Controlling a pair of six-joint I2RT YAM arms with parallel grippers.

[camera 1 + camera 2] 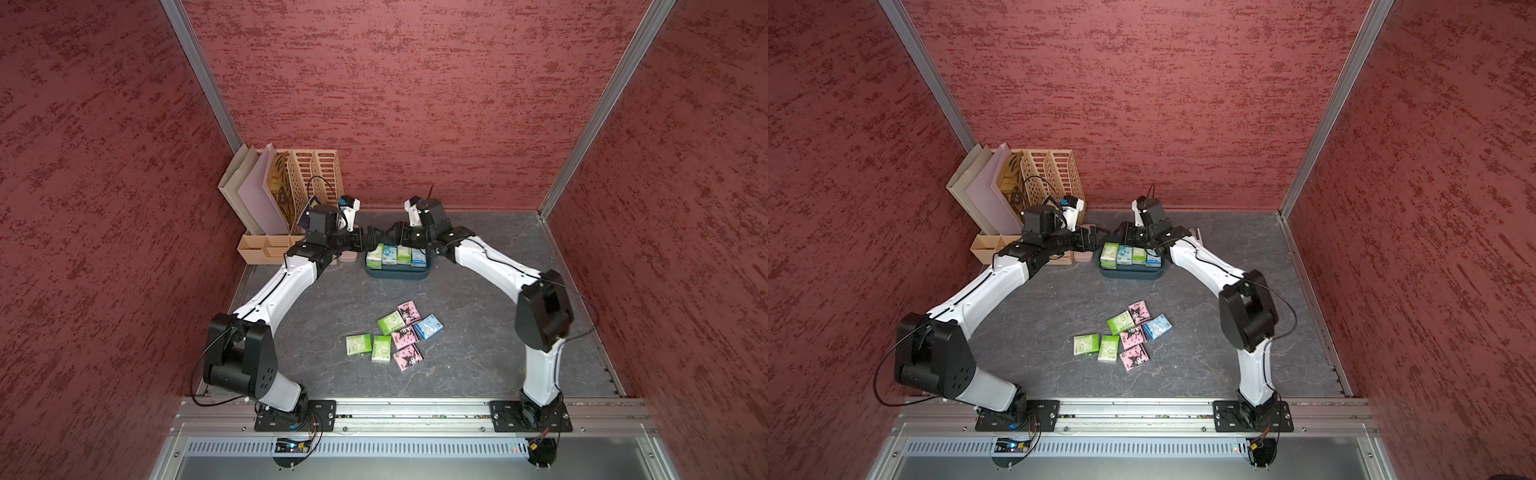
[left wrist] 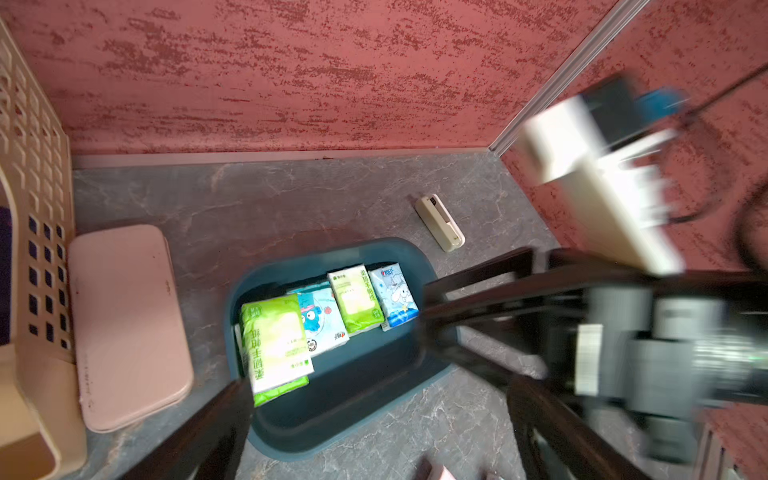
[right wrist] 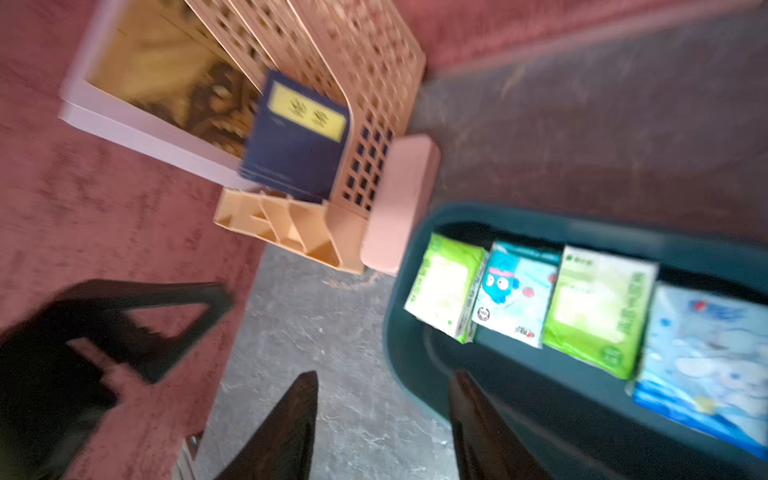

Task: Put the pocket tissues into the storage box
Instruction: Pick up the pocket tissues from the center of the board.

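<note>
The storage box (image 1: 397, 276) (image 1: 1131, 276), a shallow teal tray, stands at the back of the table. A row of pocket tissues (image 1: 397, 254) leans in it: green (image 2: 274, 345), light blue, green (image 3: 598, 307) and blue packets. Several more pocket tissues (image 1: 399, 336) (image 1: 1125, 336), green, pink and blue, lie loose mid-table. My left gripper (image 1: 373, 241) (image 2: 382, 415) hovers wide open over the box's left end, with nothing between its fingers. My right gripper (image 1: 392, 237) (image 3: 384, 382) hangs open and empty beside it, one finger over the box's rim (image 3: 399, 332).
A tall beige slotted file organiser (image 1: 307, 183) with folders and a dark blue book (image 3: 295, 137) fills the back left corner, with a small beige divided tray (image 1: 266, 247) before it. A slim pink case (image 2: 129, 324) lies left of the box, a beige stapler-like object (image 2: 440, 222) near its back right corner.
</note>
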